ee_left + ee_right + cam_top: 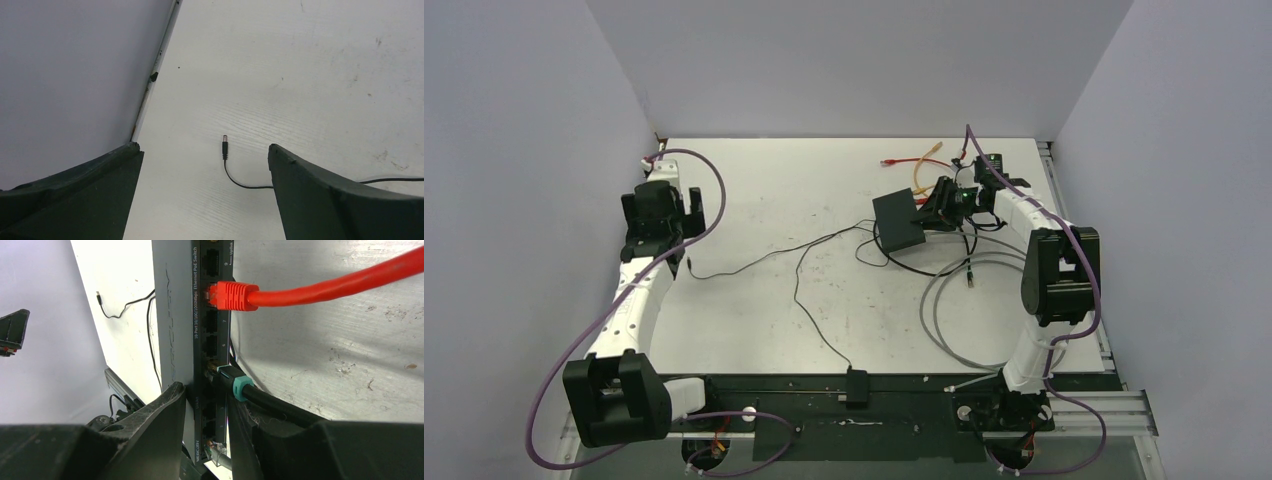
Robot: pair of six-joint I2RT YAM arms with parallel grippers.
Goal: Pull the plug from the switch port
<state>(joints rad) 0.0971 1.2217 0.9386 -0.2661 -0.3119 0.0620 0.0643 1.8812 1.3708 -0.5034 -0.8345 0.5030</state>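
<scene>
Black switch, printed "MERCURY" and "10-Port 10/100/1000Mbps Ethernet PoE Switch", legible only in the right wrist view, is clamped by the right gripper right of the centre of the table. Three plugs are seated: one red plug, one teal-collared plug, one clear plug on a grey cable. One barrel plug is seen lying loose between the wide-apart fingers of the left gripper.

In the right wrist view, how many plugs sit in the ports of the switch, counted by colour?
Red plug: 1
Black plug with teal collar: 1
Clear plug on a grey cable: 1
Total: 3 plugs in the switch.
</scene>
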